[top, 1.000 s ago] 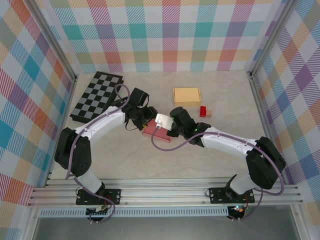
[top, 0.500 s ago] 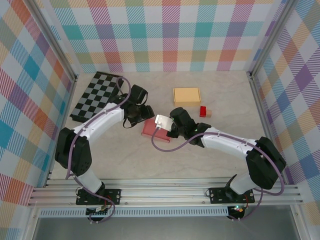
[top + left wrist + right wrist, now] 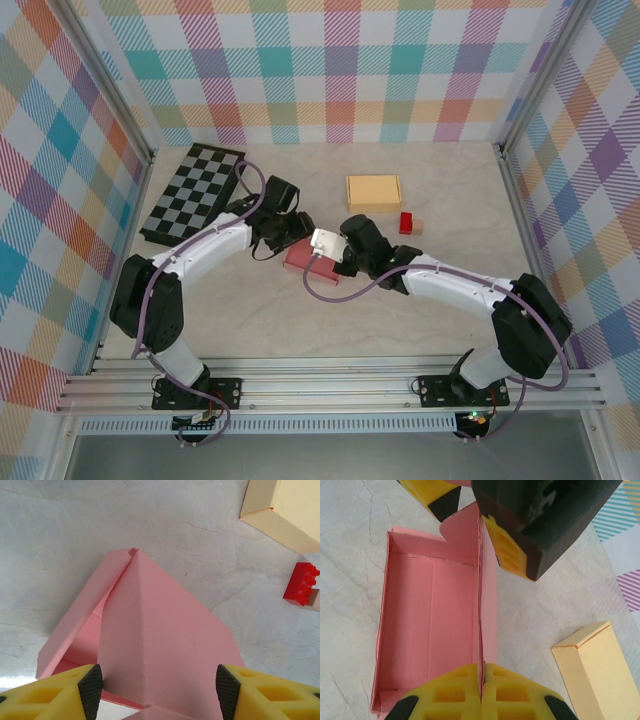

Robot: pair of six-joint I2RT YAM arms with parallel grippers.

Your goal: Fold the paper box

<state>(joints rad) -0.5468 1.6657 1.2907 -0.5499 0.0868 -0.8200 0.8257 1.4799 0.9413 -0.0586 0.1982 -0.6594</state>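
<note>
The pink paper box (image 3: 306, 263) lies open in the middle of the table, its hollow inside (image 3: 430, 630) facing up. My right gripper (image 3: 481, 680) is shut on the box's raised lid, pinching it at the near end (image 3: 336, 256). My left gripper (image 3: 291, 238) is at the box's other end, jaws wide apart. A creased pink panel (image 3: 160, 640) lies between its black pads (image 3: 91, 690) without touching either. In the right wrist view the left gripper's yellow fingers (image 3: 505, 550) straddle the far end of the same lid.
A tan closed box (image 3: 373, 191) sits behind the pink one. A red brick (image 3: 407, 222) and a small wooden block (image 3: 418, 227) lie to its right. A folded checkerboard (image 3: 192, 192) lies at the back left. Plaid walls enclose the table.
The left gripper has stayed at the box's end, jaws slightly narrower. The right gripper and box have stayed put.
</note>
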